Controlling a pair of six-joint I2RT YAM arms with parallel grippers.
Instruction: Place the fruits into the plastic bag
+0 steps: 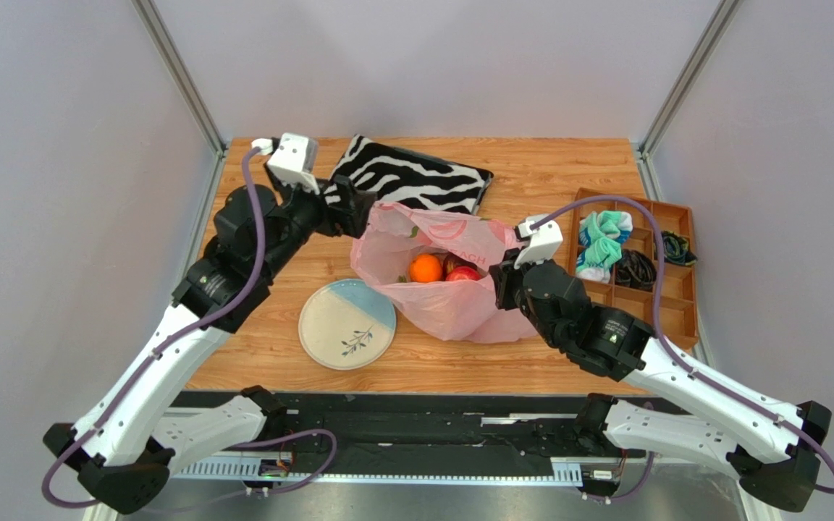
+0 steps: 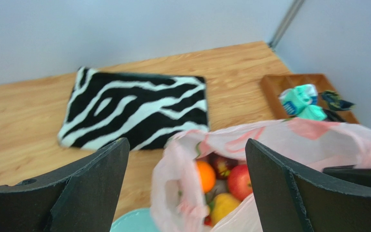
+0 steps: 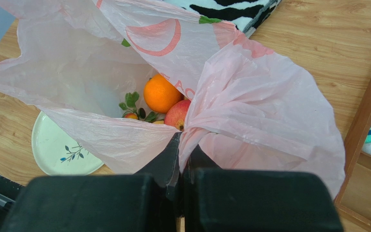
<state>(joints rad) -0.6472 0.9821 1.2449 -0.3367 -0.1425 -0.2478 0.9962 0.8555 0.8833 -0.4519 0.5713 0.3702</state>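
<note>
You see the crinkly translucent pink plastic bag (image 1: 449,309) mid-table, mouth gaping. A smooth round orange (image 1: 425,268), glossy red apple (image 1: 462,274), yellow fruit (image 2: 223,205) and leafy sprig (image 3: 133,101) sit inside. Your right gripper (image 3: 180,145) is pressed together, pinching the bag's thin rim. Your left gripper (image 2: 185,145) is spread wide, gripping nothing, beside the fuzzy flat zebra pouch (image 1: 411,174).

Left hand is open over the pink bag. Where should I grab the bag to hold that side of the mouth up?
Probably the upright rim fold of the pink bag opposite the right hand, which pinches the other side. Bring the left hand down from above, one finger inside the mouth, one outside: the thin film stands edge-up there.
</note>
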